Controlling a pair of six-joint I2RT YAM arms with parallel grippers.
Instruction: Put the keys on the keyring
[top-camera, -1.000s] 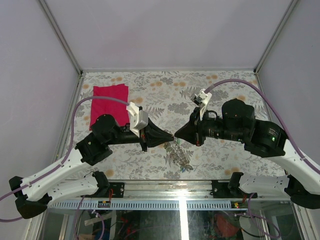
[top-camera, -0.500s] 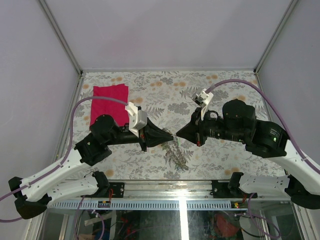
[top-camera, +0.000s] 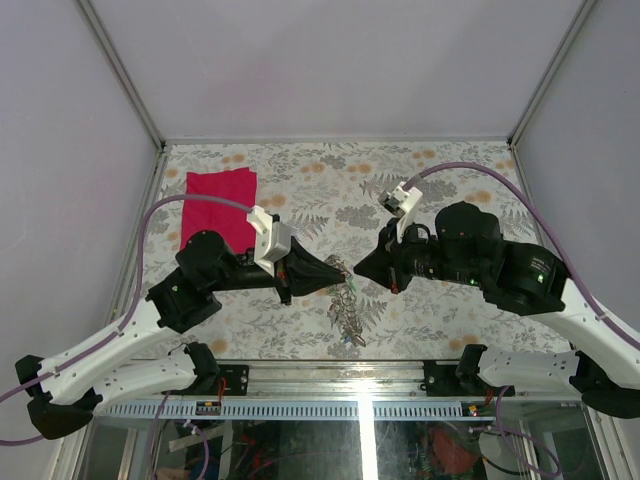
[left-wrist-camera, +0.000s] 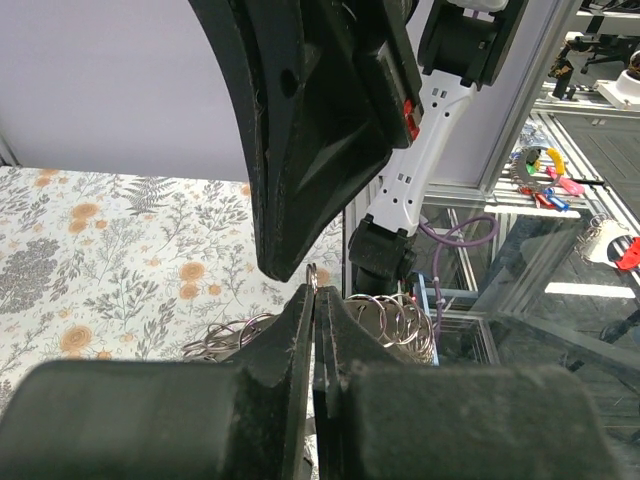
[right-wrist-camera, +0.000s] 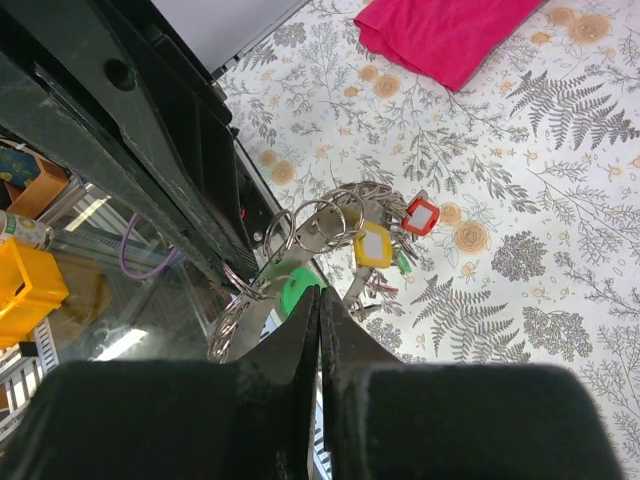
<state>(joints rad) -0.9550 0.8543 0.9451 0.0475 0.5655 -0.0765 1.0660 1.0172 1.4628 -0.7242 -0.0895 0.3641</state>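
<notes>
My left gripper (top-camera: 343, 270) (left-wrist-camera: 313, 292) is shut on a thin metal loop of the keyring (left-wrist-camera: 312, 271), which pokes out between its tips. The rest of the keyring (right-wrist-camera: 312, 226) (top-camera: 349, 308), a bunch of wire rings with keys, hangs below the two grippers. Yellow (right-wrist-camera: 372, 245), red (right-wrist-camera: 421, 215) and green (right-wrist-camera: 298, 285) key heads show in the right wrist view. My right gripper (top-camera: 358, 268) (right-wrist-camera: 320, 292) is shut, tip to tip with the left one. The green head lies right behind its tips; whether it is pinched I cannot tell.
A red cloth (top-camera: 218, 205) (right-wrist-camera: 440, 30) lies on the flower-patterned table (top-camera: 450, 160) at the far left. The table's near edge with its metal rail (top-camera: 360, 375) runs just below the hanging bunch. Walls close the table on three sides.
Both grippers have hardly moved, staying tip to tip. The hanging bunch of keys has swung slightly left. The right jaws have closed.
</notes>
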